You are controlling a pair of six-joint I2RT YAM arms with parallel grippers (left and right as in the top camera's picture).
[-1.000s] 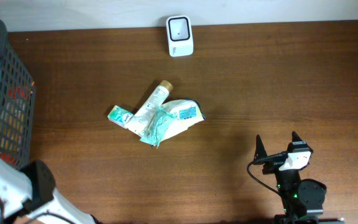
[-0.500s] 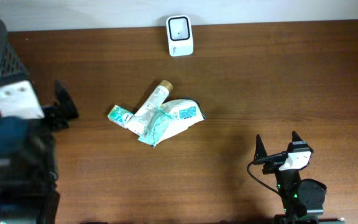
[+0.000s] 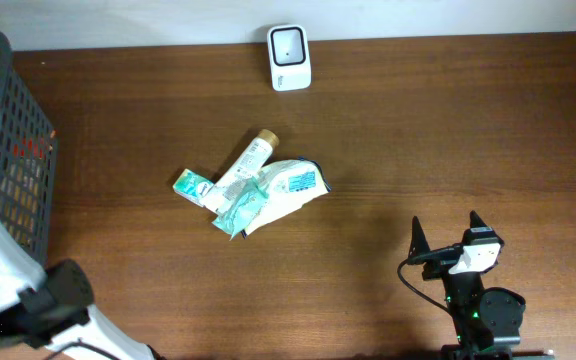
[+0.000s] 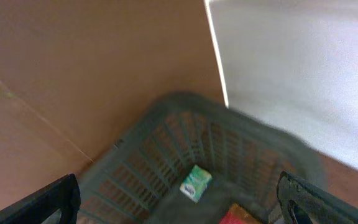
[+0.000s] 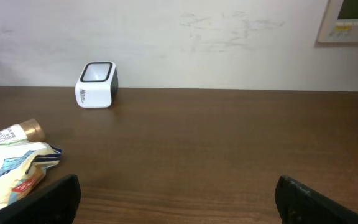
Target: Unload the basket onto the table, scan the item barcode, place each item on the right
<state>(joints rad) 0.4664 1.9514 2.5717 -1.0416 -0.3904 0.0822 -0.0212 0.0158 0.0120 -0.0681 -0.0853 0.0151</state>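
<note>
A heap of items lies mid-table: a cream tube with a gold cap (image 3: 245, 163), a white pouch with a blue label (image 3: 293, 185), a small green box (image 3: 193, 185) and a teal packet (image 3: 238, 208). The white barcode scanner (image 3: 289, 45) stands at the far edge. My right gripper (image 3: 446, 222) rests open and empty near the front right, facing the scanner (image 5: 96, 85) with the tube (image 5: 11, 134) at its left. My left gripper (image 4: 178, 186) is open and empty, looking down into the basket (image 4: 166, 124). Both arms show overhead.
The dark grey mesh basket (image 3: 8, 150) stands at the table's left edge. Inside it lie a green box (image 4: 196, 183) and a red pack (image 4: 238, 216). A white wall runs behind the table's far edge.
Half a second ago the left gripper swept over the table's left side by the basket; now the arm is back at the front left. The teal packet has shifted slightly. The right arm is still.
</note>
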